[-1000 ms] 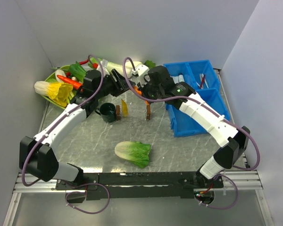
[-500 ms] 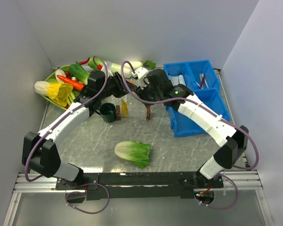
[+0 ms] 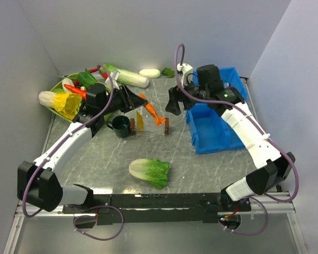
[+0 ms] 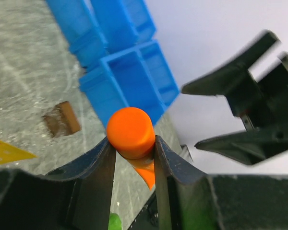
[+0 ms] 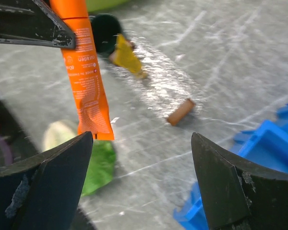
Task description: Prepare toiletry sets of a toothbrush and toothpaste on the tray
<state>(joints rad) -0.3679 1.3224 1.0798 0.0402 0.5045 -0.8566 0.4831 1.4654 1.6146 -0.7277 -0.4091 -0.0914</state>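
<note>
The right gripper (image 3: 172,103) has let go of the orange toothpaste tube (image 3: 151,111) and drawn back toward the blue tray (image 3: 212,142), jaws wide. Overhead, the left gripper (image 3: 139,99) holds the tube above the grey marbled worktop (image 3: 201,169), pale walls (image 3: 148,32) around. Left wrist: fingers (image 4: 101,163) clamp it below the cap (image 4: 131,130). Right wrist: it hangs beyond spread fingers.

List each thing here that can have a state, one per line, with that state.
left gripper, shut on the orange toothpaste tube at its cap end
right gripper, open, holding nothing
orange toothpaste tube, capped, hanging in the air
mug, upright
yellow toothpaste tube, resting beside the mug, ungripped
blue tray, near compartment bare
</note>
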